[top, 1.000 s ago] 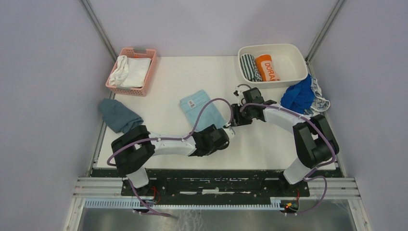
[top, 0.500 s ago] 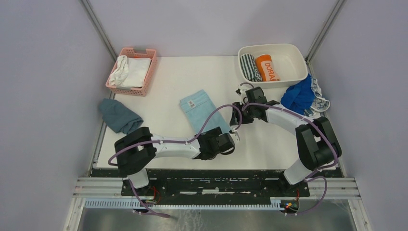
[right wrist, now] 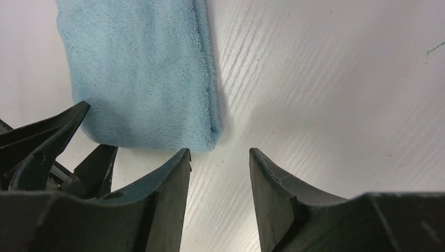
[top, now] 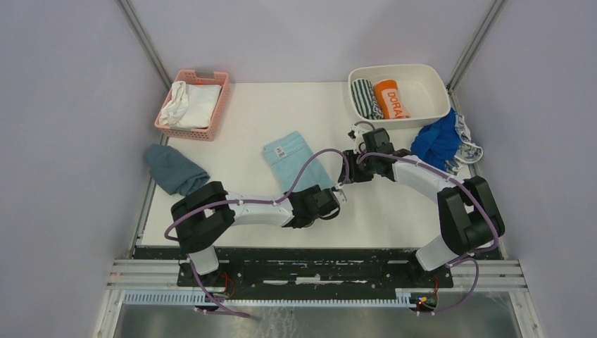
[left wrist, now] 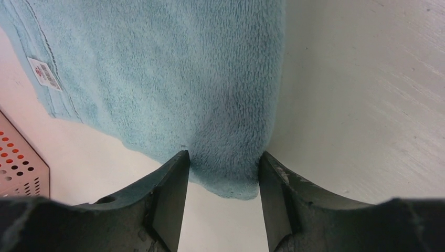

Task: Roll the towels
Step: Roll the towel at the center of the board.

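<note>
Left wrist view: soft, likely limp light-blue terry towel (left wrist: 173,79) lies flat on the white bench (left wrist: 367,105), its near hem, best pinched there, between parted left jaws; right jaws gape beside its corner.

Two arms meet over the white desk (top: 260,113), the left tool (top: 337,200) and the right tool (top: 348,173) both at the near end of a light blue towel (top: 294,159) lying flat. A royal blue towel (top: 436,139) lies heaped on a patterned whitish towel (top: 467,146) at the right edge. Behind them, a white tub (top: 425,76) holds a striped roll (top: 365,98) and an orange roll (top: 391,99). At left, a pink basket (top: 220,105) holds white cloths (top: 189,104), near a teal-grey cloth (top: 174,171).
</note>
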Controlling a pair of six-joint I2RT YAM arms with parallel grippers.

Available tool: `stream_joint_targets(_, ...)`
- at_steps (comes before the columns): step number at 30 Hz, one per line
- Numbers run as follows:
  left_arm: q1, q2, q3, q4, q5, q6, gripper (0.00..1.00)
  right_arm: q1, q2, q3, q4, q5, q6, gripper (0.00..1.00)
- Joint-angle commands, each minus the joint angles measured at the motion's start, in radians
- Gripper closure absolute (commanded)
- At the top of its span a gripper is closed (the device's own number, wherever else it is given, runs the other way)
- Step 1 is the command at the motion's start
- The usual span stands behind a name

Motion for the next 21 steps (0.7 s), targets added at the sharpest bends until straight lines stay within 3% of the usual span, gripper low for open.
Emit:
stream_joint_targets(1,0.002,0.038,-0.026,0.008,0.080,-0.003,0.45,-0.005,-0.035,-0.008,0.033,-0.002,0.010,0.46)
stream_joint_targets(8,0.009,0.017,-0.025,0.012,0.126,-0.051,0.77,-0.004,-0.050,-0.024,0.039,-0.006,0.016,0.46)
stream_joint_targets(11,0.061,-0.029,-0.020,0.031,0.224,-0.112,0.87,-0.005,-0.064,-0.043,0.051,-0.004,0.026,0.46)
stream_joint_targets(16,0.198,-0.125,-0.052,0.092,0.470,-0.194,0.93,-0.004,-0.074,-0.063,0.068,-0.012,0.062,0.47)
stream_joint_targets(21,0.249,-0.117,-0.047,0.103,0.582,-0.235,0.96,0.000,-0.068,-0.082,0.111,-0.029,0.127,0.46)
